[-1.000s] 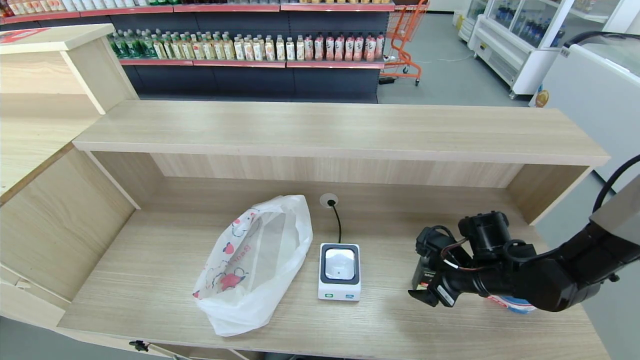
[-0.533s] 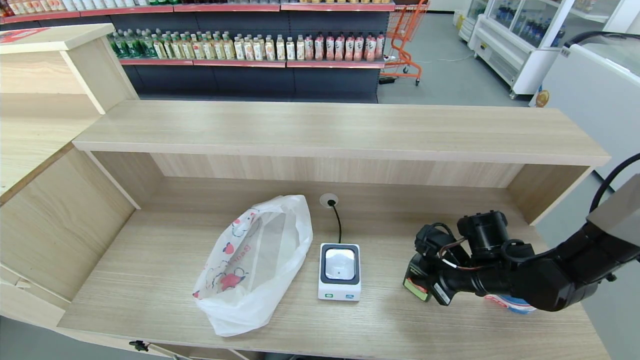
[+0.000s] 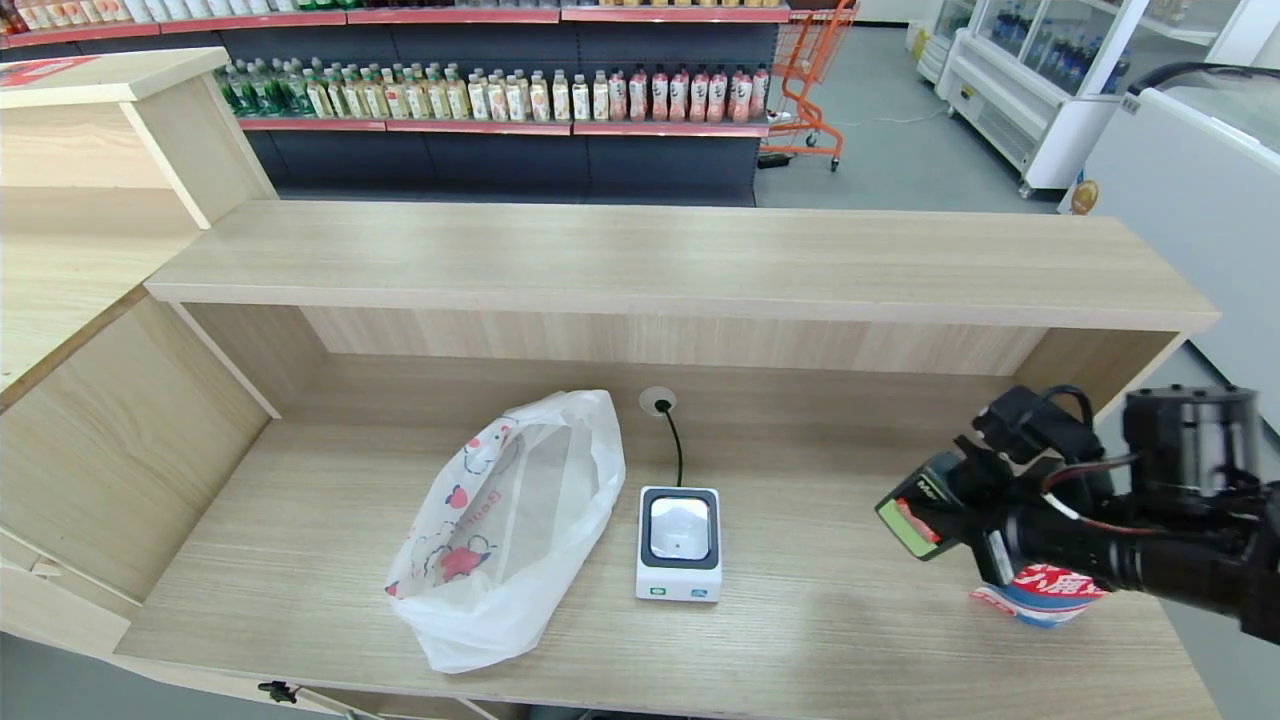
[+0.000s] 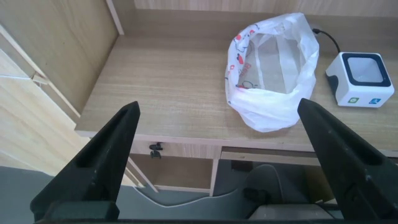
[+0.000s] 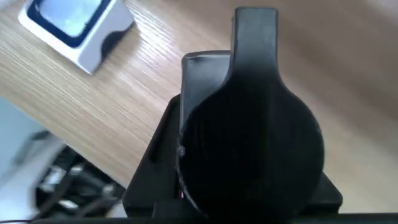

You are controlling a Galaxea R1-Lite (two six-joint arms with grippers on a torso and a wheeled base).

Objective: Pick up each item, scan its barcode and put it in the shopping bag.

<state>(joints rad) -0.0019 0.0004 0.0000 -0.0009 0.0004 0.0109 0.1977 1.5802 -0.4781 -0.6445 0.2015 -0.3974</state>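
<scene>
The small dark box point(image 3: 915, 512), with its green-and-red face, is held up at the right of the head frame. The right gripper point(image 3: 940, 500) is clamped on it, the fingers pressed against its sides. The box is carried clear of the worktop point(image 3: 820, 640) and is tilted, its coloured face turned toward the lower left of the frame. It is kept well apart from the scanner point(image 3: 679, 543), which is seen standing at the centre of the frame with its glass window facing up. A black cable point(image 3: 675, 440) is run from the back of the scanner to a round port in the worktop just above it in the frame.

Just beside the scanner, on its left, the shopping bag point(image 3: 510, 520) is stood upright. It is made of white plastic printed in red, and its mouth is spread open. At the lower right, a red, white and blue packet point(image 3: 1040, 595) is found lying on the worktop, partly covered by the right arm.

Over in the left wrist view, the left gripper point(image 4: 217, 107) is shown with its two dark fingers point(image 4: 106, 162) spread wide apart and empty. It is held off the front edge of the worktop, with the bag and the scanner in view beyond the fingers.

Behind the worktop, a raised ledge point(image 3: 680, 260) is stretched across the middle of the head frame. Rows of bottles point(image 3: 500, 95) are lined up on a shop shelf along the top, and an orange trolley point(image 3: 815, 80) is parked at the upper right.
</scene>
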